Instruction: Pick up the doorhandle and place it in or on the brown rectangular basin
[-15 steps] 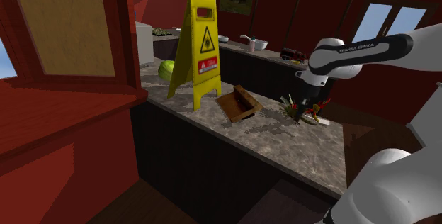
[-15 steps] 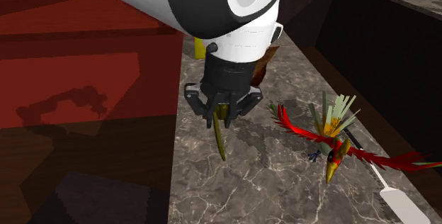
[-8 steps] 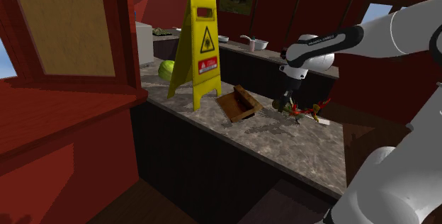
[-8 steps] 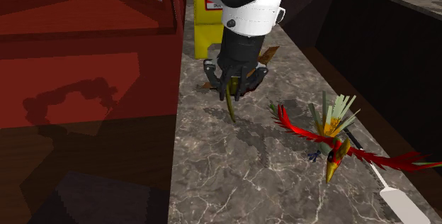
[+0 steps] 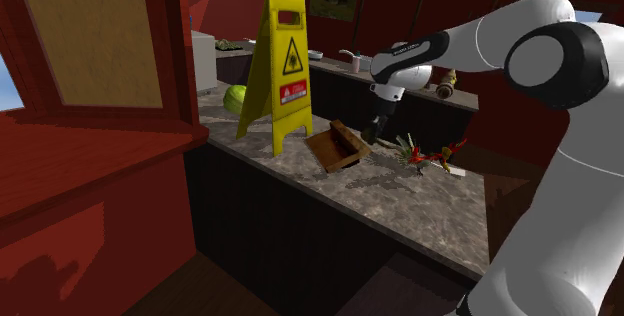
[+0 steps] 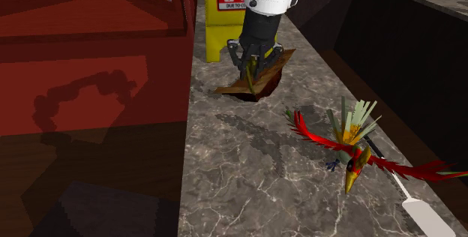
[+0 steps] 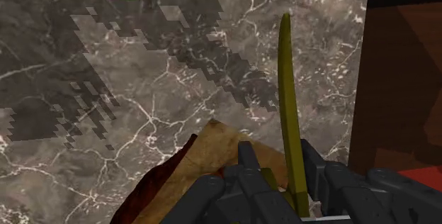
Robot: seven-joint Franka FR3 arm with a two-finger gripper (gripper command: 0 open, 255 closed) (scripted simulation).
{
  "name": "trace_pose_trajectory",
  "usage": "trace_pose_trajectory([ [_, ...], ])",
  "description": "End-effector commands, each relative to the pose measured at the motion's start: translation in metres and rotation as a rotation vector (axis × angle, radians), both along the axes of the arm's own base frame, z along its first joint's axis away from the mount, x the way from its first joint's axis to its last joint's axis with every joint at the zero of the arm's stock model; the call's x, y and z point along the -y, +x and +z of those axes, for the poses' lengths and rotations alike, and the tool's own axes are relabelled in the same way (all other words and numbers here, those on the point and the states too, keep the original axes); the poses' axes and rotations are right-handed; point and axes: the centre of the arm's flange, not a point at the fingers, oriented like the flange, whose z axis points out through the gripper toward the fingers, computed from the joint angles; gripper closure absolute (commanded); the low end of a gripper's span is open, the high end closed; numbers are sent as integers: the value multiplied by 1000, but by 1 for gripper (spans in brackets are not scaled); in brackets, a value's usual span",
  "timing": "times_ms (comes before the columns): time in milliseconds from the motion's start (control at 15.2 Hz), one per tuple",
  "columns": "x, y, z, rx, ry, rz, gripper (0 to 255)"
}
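The doorhandle is a long, thin olive-yellow lever, and my gripper is shut on its lower end, so it sticks out past the fingers. In the second exterior view the gripper hangs right over the brown rectangular basin, with the doorhandle pointing down into it. The shoulder view shows the gripper at the basin's right-hand end on the marble counter. One corner of the basin lies just under the fingers.
A yellow caution sign stands close behind the basin. A red and green toy bird and a white-handled tool lie on the counter beyond it. A green round object sits behind the sign. A red wooden wall borders the counter's edge.
The arm has carried the doorhandle away from the toy bird and across the counter toward the sign. It now hangs over the basin, still held.
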Motion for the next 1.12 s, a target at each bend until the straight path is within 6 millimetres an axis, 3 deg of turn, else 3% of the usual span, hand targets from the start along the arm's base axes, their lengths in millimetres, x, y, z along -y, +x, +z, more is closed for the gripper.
trace_pose_trajectory([
  [0, 4, 31, 0, 1, 1, 1, 255],
  [726, 12, 177, -3, 1, 1, 2, 255],
  [1056, 12, 177, -29, 1, 1, 2, 255],
])
